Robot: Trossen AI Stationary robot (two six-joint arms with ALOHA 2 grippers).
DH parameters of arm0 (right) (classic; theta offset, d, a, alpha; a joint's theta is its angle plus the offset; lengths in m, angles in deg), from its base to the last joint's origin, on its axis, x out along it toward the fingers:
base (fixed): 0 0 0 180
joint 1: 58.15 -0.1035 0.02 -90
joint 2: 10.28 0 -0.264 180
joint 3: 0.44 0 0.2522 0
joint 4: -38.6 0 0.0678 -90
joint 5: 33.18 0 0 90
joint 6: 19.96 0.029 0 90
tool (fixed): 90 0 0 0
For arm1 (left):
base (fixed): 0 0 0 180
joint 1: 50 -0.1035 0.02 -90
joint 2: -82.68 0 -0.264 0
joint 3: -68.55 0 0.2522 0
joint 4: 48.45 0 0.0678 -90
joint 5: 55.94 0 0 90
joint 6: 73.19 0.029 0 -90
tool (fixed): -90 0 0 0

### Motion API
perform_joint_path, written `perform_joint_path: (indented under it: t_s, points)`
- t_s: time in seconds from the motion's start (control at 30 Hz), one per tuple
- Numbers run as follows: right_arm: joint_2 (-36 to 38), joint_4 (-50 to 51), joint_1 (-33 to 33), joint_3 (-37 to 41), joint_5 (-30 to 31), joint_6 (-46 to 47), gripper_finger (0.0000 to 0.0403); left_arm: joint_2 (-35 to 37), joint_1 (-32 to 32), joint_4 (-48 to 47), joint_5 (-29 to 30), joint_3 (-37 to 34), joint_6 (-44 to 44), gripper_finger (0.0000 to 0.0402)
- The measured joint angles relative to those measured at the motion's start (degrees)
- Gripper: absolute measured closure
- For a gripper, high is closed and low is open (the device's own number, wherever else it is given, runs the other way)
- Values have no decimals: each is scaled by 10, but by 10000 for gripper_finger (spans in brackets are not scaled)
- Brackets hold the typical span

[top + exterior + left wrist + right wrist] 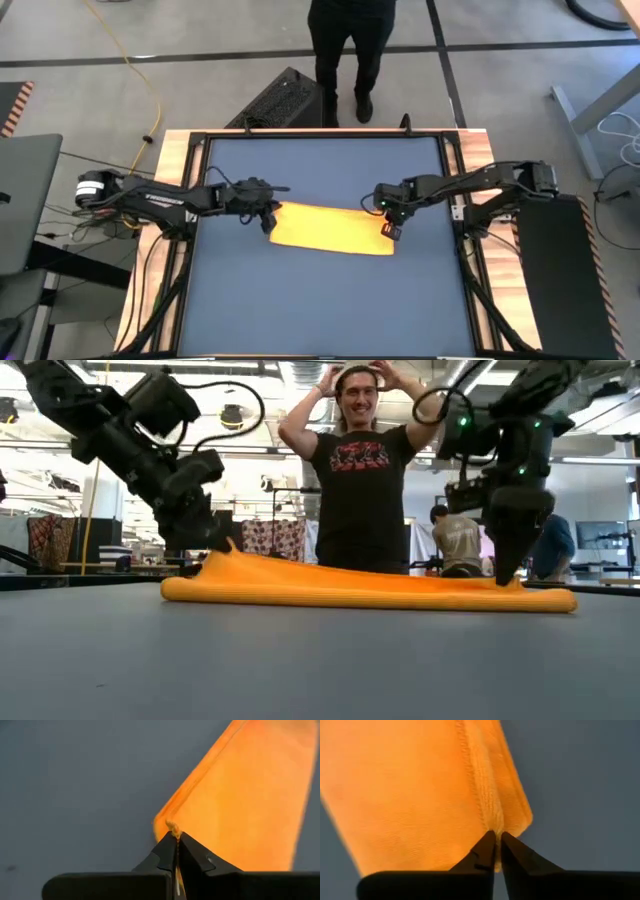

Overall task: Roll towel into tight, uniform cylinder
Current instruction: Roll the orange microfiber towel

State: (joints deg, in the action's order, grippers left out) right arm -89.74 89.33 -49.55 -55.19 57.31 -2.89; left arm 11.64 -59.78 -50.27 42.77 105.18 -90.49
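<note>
The yellow towel (333,230) lies as a folded strip across the middle of the table, flat except at its two ends. My left gripper (268,220) is shut on a corner at the left end, and the cloth rises there to a small peak (230,552). My right gripper (389,226) is shut on the towel's right end and stands over it in the low view (505,575). My left gripper pinches the towel's left-end corner (173,827) between its two fingertips, slanting down from the table's left. The corner is lifted a little; the rest of the strip lies on the table. My right gripper pinches the hemmed right-end edge (496,826), close to its far corner, between its two fingertips, which point down from above. The cloth puckers into a small ridge at the fingers. This end stays low on the table.
A person (358,470) stands beyond the table's far edge, hands on head. A dark keyboard-like case (283,100) lies on the floor there. Bare dark table surface (320,310) spreads in front of and behind the towel.
</note>
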Motion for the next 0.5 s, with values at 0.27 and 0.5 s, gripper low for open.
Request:
perform_joint_path:
  t_s: [0.27,0.5]
  points:
    - [-9,2,18,0,1,-37,286,-10,0,4,22,0,48,337]
    - [51,4,21,0,1,-50,250,52,0,-9,71,0,71,292]
